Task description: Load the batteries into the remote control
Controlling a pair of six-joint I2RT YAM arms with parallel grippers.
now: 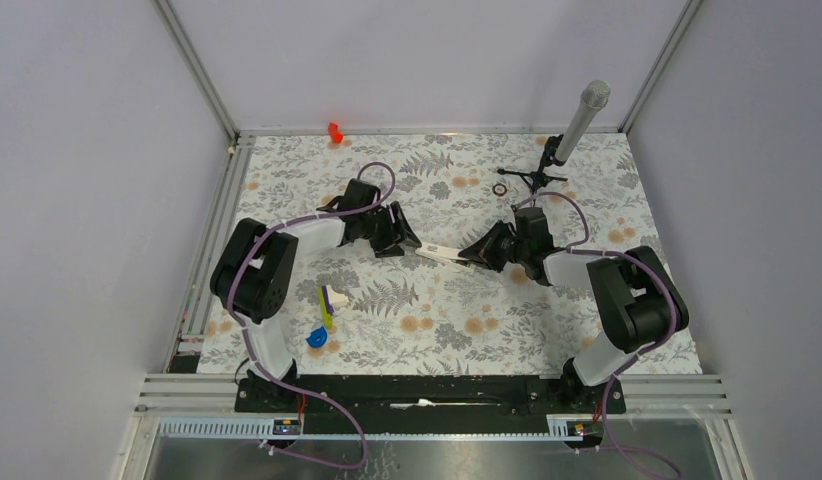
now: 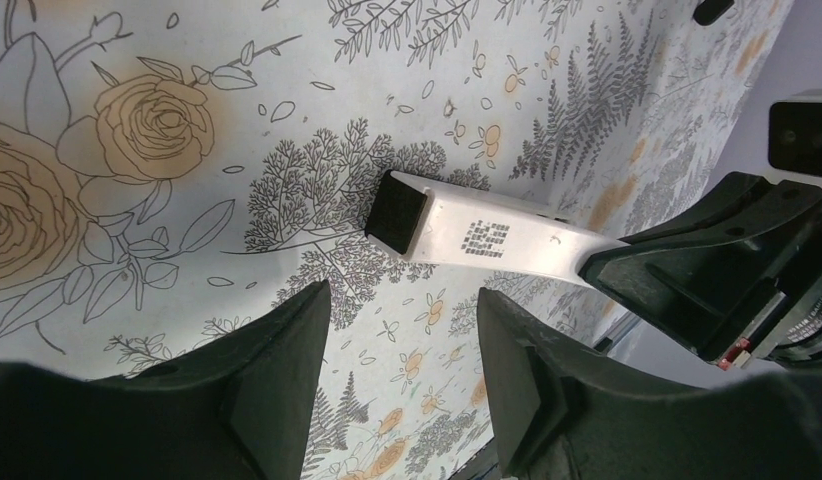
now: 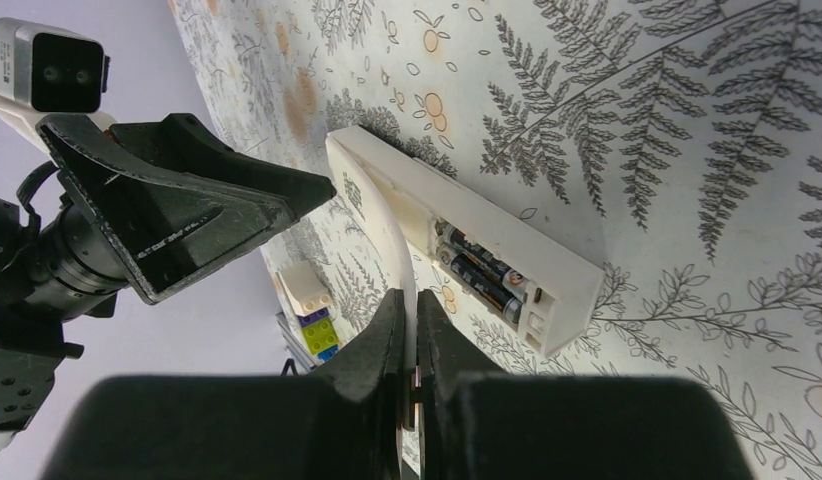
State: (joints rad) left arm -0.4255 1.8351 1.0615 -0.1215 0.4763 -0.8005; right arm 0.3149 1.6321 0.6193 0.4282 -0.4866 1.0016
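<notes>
The remote control point(image 1: 439, 252) lies on the flowered mat between my two grippers. In the right wrist view the remote control point(image 3: 492, 228) has its bay open, and two batteries point(image 3: 482, 272) lie side by side in it. My right gripper point(image 3: 409, 300) is shut on a thin white cover plate point(image 3: 395, 240) that leans along the remote; it also shows in the top view point(image 1: 469, 255). My left gripper point(image 2: 402, 300) is open and empty, just short of the remote's dark end point(image 2: 397, 212); it also shows in the top view point(image 1: 405, 243).
A yellow, white and blue toy cluster point(image 1: 324, 318) lies near the left arm and shows in the right wrist view point(image 3: 312, 310). A small black ring point(image 1: 500, 189) and a microphone on a stand point(image 1: 577, 125) are at the back right. A red piece point(image 1: 335, 131) sits at the back edge.
</notes>
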